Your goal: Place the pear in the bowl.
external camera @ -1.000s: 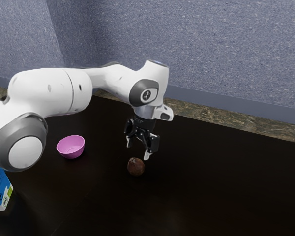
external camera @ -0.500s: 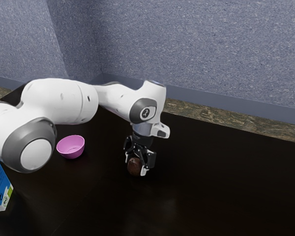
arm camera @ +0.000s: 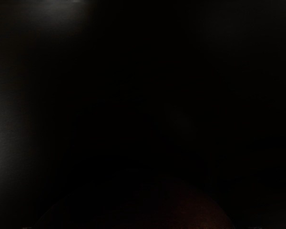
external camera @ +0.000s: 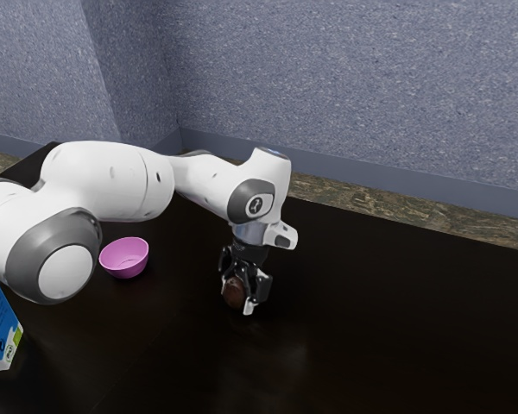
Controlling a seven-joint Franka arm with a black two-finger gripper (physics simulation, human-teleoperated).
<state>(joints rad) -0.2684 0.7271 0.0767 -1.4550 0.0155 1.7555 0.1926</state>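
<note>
We have the pear (external camera: pixel 234 292) pinched in the claw (external camera: pixel 236 298), bowl (external camera: pixel 126 269) lying toward the table's (external camera: pixel 371 319) far corner, exterior view's left.

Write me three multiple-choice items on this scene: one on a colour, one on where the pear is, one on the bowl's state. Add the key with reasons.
1. What colour is the bowl?
A) Green
B) Pink
C) White

2. Where is the pear?
A) In the bowl
B) On the blue box
C) At the gripper, below the hand

3. How does the bowl stand?
A) Upright and empty
B) Upside down
C) Upright with the pear inside

Key:
1: B, since its inside and outside are both pink in the exterior view.
2: C, since its brown shape sits at the gripper's lower end, apart from the bowl.
3: A, since its opening faces up and its bare inside shows.
</note>
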